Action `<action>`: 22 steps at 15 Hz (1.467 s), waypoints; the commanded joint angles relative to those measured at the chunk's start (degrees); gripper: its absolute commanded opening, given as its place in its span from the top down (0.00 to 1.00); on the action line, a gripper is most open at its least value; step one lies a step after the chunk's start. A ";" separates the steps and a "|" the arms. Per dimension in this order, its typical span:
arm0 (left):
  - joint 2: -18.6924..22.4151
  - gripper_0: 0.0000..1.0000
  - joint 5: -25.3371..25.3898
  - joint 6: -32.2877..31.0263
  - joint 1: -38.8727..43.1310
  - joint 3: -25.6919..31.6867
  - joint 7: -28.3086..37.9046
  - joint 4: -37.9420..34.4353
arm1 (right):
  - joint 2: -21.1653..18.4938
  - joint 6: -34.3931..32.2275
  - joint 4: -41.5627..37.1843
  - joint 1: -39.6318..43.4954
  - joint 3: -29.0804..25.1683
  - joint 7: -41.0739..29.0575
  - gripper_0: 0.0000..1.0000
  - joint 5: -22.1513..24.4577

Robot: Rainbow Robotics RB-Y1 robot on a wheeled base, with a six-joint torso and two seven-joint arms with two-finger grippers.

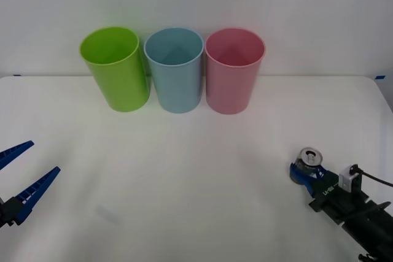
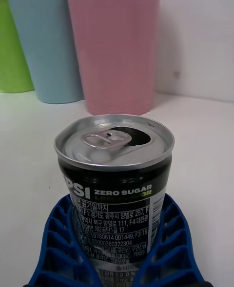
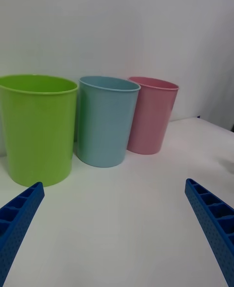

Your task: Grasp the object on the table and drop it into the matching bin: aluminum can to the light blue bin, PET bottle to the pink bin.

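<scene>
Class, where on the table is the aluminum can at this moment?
In the front view the aluminum can stands upright at the table's near right, between the right gripper's blue jaws, well in front of and right of the pink bin.

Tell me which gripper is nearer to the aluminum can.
Right. The right gripper has its blue fingers closed around the aluminum can at the table's right side. The left gripper hangs open at the far left edge, well away from it.

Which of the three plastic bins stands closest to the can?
The tall round pink plastic bin, rightmost of the row; the light blue and lime green bins stand farther left from the drink can.
</scene>
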 commanded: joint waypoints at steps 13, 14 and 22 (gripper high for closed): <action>0.00 0.00 0.00 0.00 0.00 0.00 0.00 0.00 | -2.37 -0.02 -15.55 -0.54 5.40 -9.20 1.00 -0.35; 0.00 0.00 0.00 0.00 0.00 0.00 0.00 0.00 | -2.73 -0.02 -16.60 -0.71 5.84 -10.87 1.00 -0.26; 0.00 0.00 0.00 0.00 0.00 0.00 0.00 0.00 | -6.24 0.16 -21.00 -8.89 9.44 -22.91 1.00 -0.26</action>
